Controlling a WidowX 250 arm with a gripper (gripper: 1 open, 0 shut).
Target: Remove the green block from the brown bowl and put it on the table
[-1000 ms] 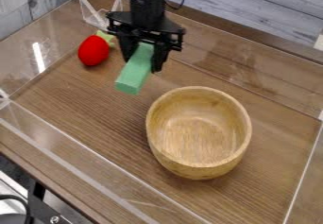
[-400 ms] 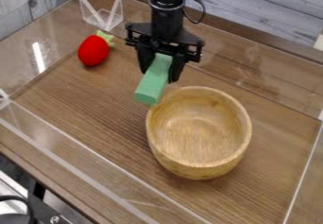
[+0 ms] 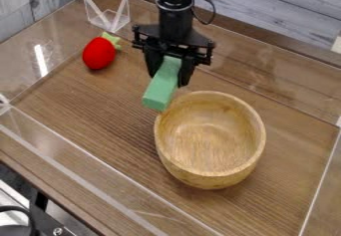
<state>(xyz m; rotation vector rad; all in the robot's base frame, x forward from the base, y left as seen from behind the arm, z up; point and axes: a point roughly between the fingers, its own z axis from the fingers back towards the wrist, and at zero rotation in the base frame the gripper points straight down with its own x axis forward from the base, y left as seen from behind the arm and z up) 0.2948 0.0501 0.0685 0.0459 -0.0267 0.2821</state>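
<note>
My black gripper (image 3: 170, 66) hangs above the table (image 3: 80, 111), just left of and behind the brown bowl's rim. Its fingers are shut on the upper end of the green block (image 3: 162, 87), which dangles tilted below them, its lower end near the bowl's left rim and off the tabletop. The brown bowl (image 3: 209, 138) sits at centre right, a round tan wooden dish with nothing inside it.
A red strawberry-shaped toy (image 3: 98, 53) lies on the table to the left of the gripper. Clear plastic walls (image 3: 40, 140) run along the table's edges. Open tabletop stretches left of and in front of the bowl.
Over the last second the gripper carried the green block rightward toward the bowl's rim; since the nearer earlier frame nothing has moved.
</note>
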